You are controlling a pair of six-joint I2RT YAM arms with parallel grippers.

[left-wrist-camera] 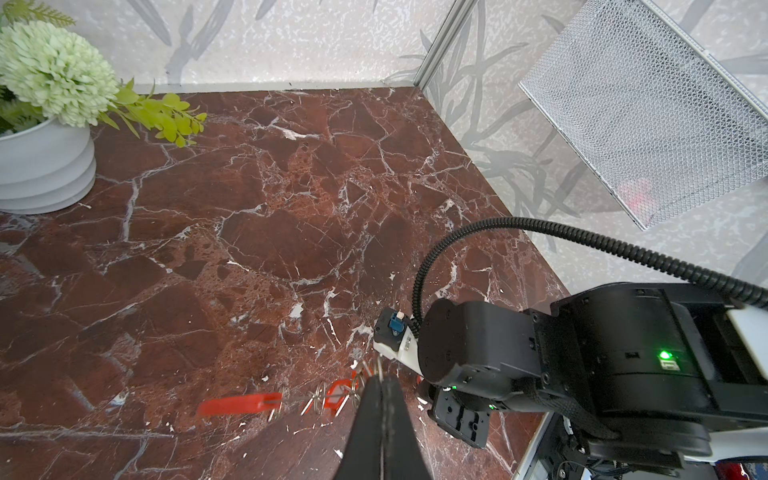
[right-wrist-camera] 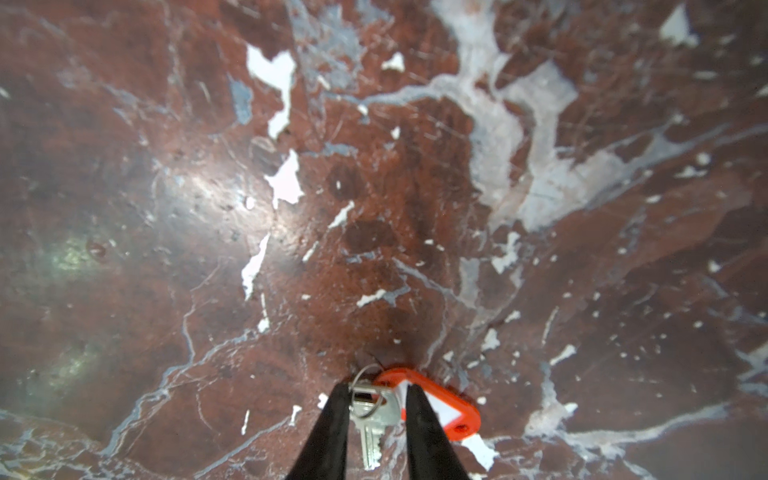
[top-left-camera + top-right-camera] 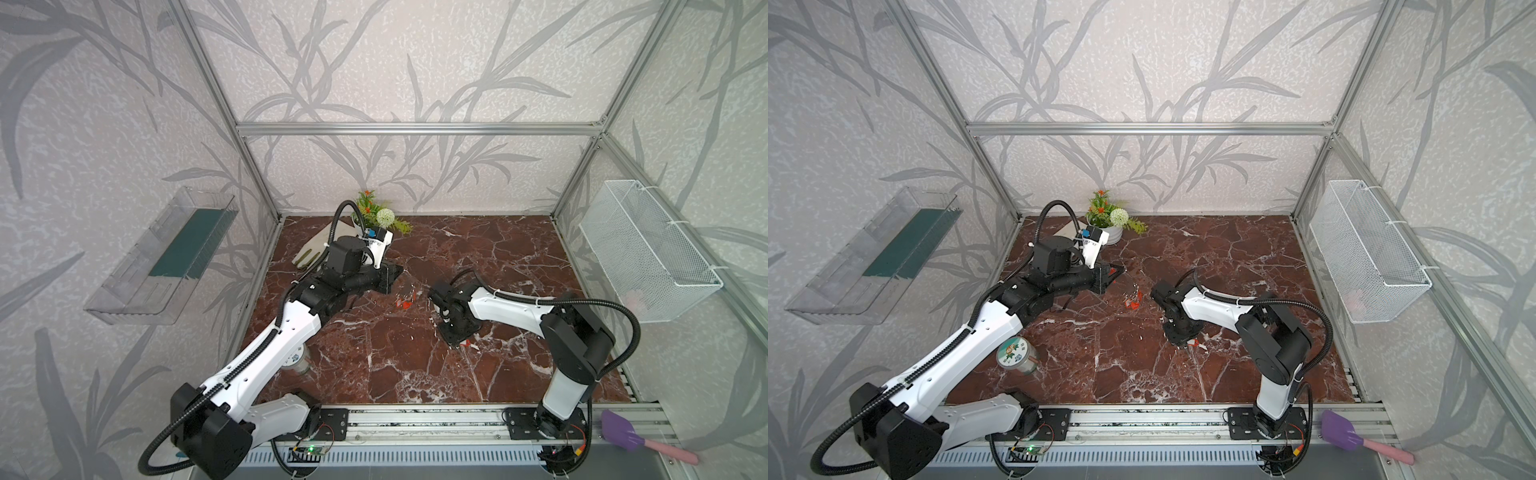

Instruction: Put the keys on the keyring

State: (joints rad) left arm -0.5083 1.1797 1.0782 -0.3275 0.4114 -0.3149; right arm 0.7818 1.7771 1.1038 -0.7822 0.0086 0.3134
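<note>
Picking up the loose key (image 2: 374, 409) looks like the step right now. The right claw (image 2: 377, 387) points down at the worktop (image 2: 374, 187), with its tips right at it. Its two fingers stand a little way apart. The silver head of the key sits between them, and they look closed on it. The red tag (image 2: 446, 409) pokes out past one finger and lies flat.

The left claw (image 1: 380, 380) is shut tight on the thin wire of the keyring (image 1: 241, 405). It holds it near the middle of the worktop, apart from the right claw. A few keys (image 1: 336, 392) with red tags are on the ring already, bunched by the claw tips.

To do this well, the right claw should lift slowly and straight up. The key is thin and flat, so it could slip or twist out. If a finger is only pressing on the tag, the key may not lift, so check that it comes up too. The small ring on the key should hang free, since I think that part goes onto the big ring. I cannot see where the big ring opens. The left claw should hold the ring very steady, with the other keys hanging away from the open end. Then the key can come over gently.
</note>
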